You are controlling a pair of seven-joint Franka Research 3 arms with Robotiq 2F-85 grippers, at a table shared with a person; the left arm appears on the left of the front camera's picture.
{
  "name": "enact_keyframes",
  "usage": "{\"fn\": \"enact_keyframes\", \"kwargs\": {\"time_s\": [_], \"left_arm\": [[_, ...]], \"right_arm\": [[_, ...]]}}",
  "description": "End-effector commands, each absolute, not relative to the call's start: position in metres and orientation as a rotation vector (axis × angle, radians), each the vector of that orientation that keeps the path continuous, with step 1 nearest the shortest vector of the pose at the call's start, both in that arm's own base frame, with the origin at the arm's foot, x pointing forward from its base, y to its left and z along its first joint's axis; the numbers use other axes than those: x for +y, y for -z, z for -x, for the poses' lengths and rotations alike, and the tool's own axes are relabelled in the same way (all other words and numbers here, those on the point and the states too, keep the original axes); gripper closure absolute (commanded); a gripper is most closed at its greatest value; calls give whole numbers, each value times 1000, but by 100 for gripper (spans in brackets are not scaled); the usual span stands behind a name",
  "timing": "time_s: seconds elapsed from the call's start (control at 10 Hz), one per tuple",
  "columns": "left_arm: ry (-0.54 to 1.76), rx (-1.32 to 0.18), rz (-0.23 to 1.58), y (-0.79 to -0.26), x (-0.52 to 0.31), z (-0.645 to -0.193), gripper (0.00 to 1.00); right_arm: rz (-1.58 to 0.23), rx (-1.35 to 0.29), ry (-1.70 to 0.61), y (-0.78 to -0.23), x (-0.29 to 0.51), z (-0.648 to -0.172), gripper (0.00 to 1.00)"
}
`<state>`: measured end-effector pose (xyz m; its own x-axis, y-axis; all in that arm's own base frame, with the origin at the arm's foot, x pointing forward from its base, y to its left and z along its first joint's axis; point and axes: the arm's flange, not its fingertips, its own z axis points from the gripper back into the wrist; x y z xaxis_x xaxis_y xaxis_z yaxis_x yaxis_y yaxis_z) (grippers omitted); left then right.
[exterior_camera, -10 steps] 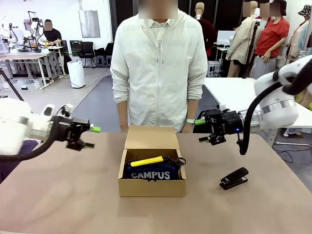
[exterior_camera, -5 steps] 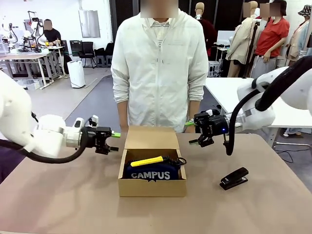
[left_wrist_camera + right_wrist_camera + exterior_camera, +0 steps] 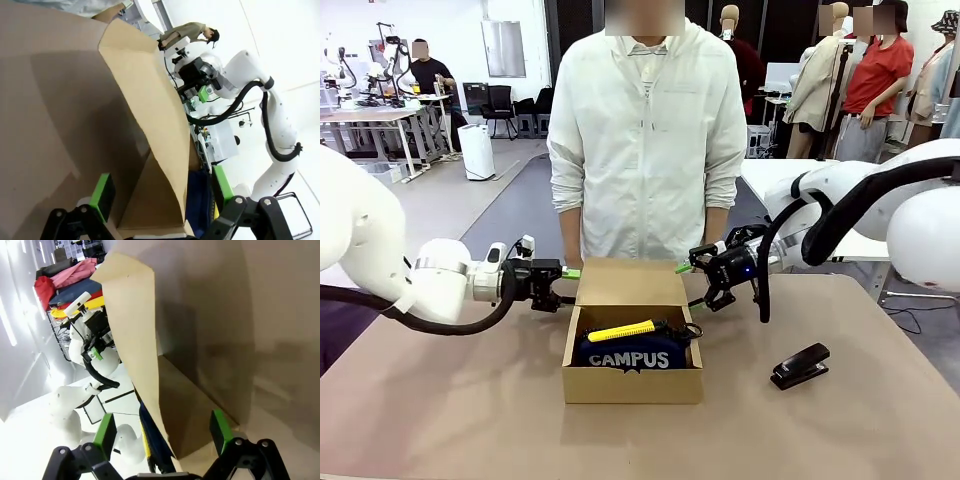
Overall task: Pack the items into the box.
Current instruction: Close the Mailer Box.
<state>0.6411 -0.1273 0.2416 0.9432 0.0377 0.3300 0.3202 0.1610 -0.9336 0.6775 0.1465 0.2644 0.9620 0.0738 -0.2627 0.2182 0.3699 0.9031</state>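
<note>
The brown cardboard box [image 3: 632,385] stands mid-table with its flap lid [image 3: 630,282] upright at the back. Inside lie the navy "CAMPUS" pouch [image 3: 625,356] and, on top of it, the yellow stick tool [image 3: 620,330]. My left gripper [image 3: 568,285] is at the flap's left edge and my right gripper [image 3: 688,285] at its right edge, both open. In the left wrist view the flap [image 3: 150,115] runs between the spread fingers of my left gripper [image 3: 162,192]. The right wrist view shows the flap [image 3: 135,325] between the open fingers of my right gripper [image 3: 162,430].
A black stapler [image 3: 800,365] lies on the table right of the box. A person in a white jacket [image 3: 645,150] stands at the far edge, right behind the box. The tabletop [image 3: 450,400] is bare in front and to the left.
Both arms have swung inward from the table's sides, and each open gripper now straddles a side edge of the upright flap. The box and its contents have not moved.
</note>
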Motion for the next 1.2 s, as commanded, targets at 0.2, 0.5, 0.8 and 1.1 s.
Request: {"fn": "enact_keyframes", "kwargs": {"time_s": [0.2, 0.5, 0.8, 1.1], "left_arm": [[231, -310, 1461, -248, -134, -645, 0], [241, -285, 1492, -252, -139, -647, 2], [223, -268, 1507, -253, -141, -648, 41], [229, -283, 1497, -262, -142, -646, 41]], "right_arm": [[-1287, 323, 126, -261, 155, -700, 0], [-1338, 324, 69, -263, 159, -695, 0], [-1353, 305, 39, -261, 159, -690, 38], [-1365, 246, 5, -266, 156, -683, 38]]}}
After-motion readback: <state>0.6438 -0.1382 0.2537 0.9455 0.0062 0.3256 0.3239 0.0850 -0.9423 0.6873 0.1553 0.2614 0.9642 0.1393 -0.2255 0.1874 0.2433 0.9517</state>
